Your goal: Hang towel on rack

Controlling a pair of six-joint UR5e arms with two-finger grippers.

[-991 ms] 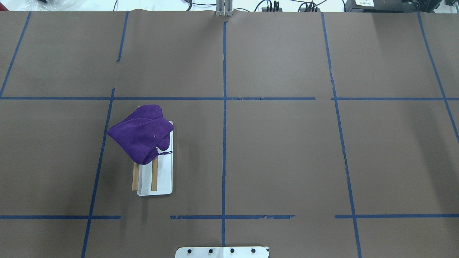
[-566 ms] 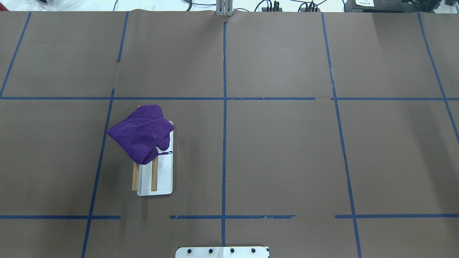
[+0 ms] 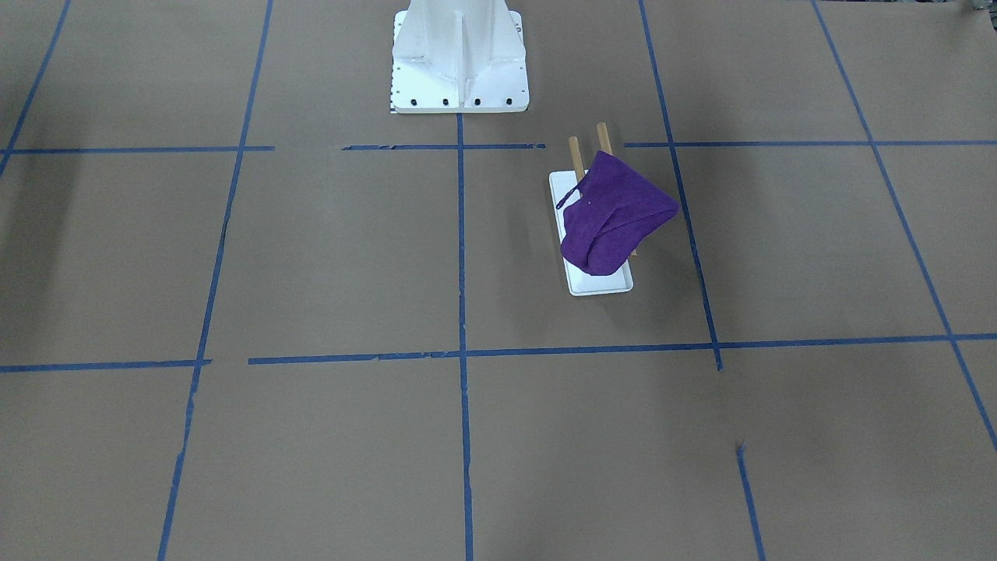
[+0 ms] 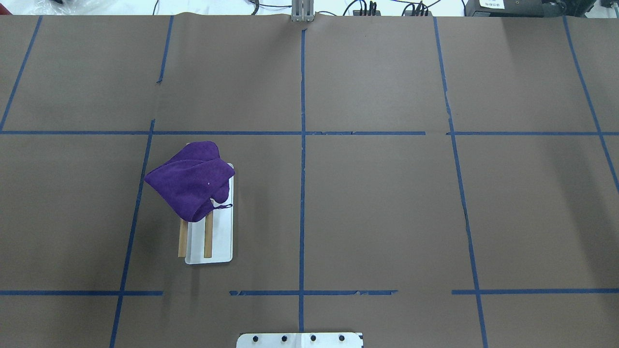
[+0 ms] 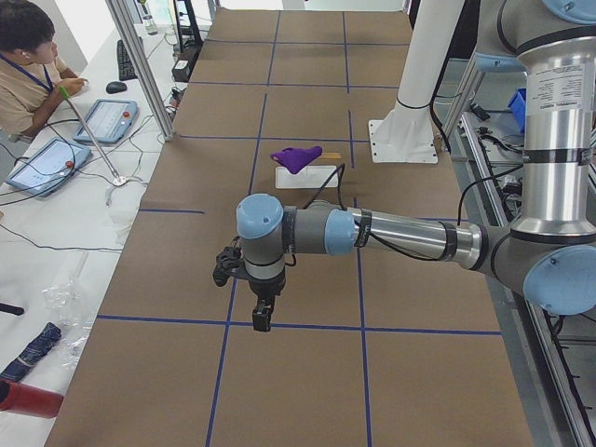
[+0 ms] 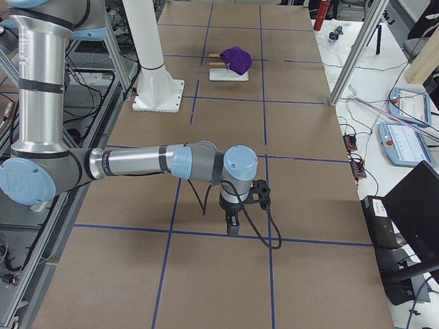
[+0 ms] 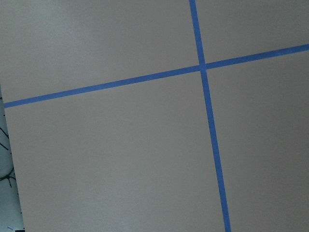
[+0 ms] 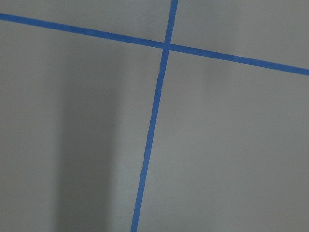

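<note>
**Q:** How far is the task judged to be?

**A:** The purple towel [image 4: 191,180] is found draped across the rack [image 4: 220,241], bunched over the far ends of its two dowels [image 4: 208,237]. The nearer ends of the dowels are left bare. One corner overhangs the white tray [image 3: 600,284] on the outer side. The hanging is judged done. At most, a tidier spread along the dowels could be asked for.

**Q:** Where are the pincers, and in what state?

**A:** The left pincer [image 5: 262,317] is held high over the tabletop [image 4: 377,203] towards its left end, well apart from the rack. The right pincer [image 6: 233,225] is held high too, towards the right end. Both are seen only from the side, so it cannot be told whether they are open or closed. Nothing is seen gripped. Tape lines [image 7: 203,65] are shown in the wrist views, and the tabletop's edge in the left one.

**Q:** What edges and room are noted?

**A:** The rack stands in the robot's left half, inside a taped square and well away from the tabletop's edges. The pedestal base [image 3: 459,58] is near, towards the robot. Any approach is judged best made from above, since a sideways brush could drag the towel off.
</note>
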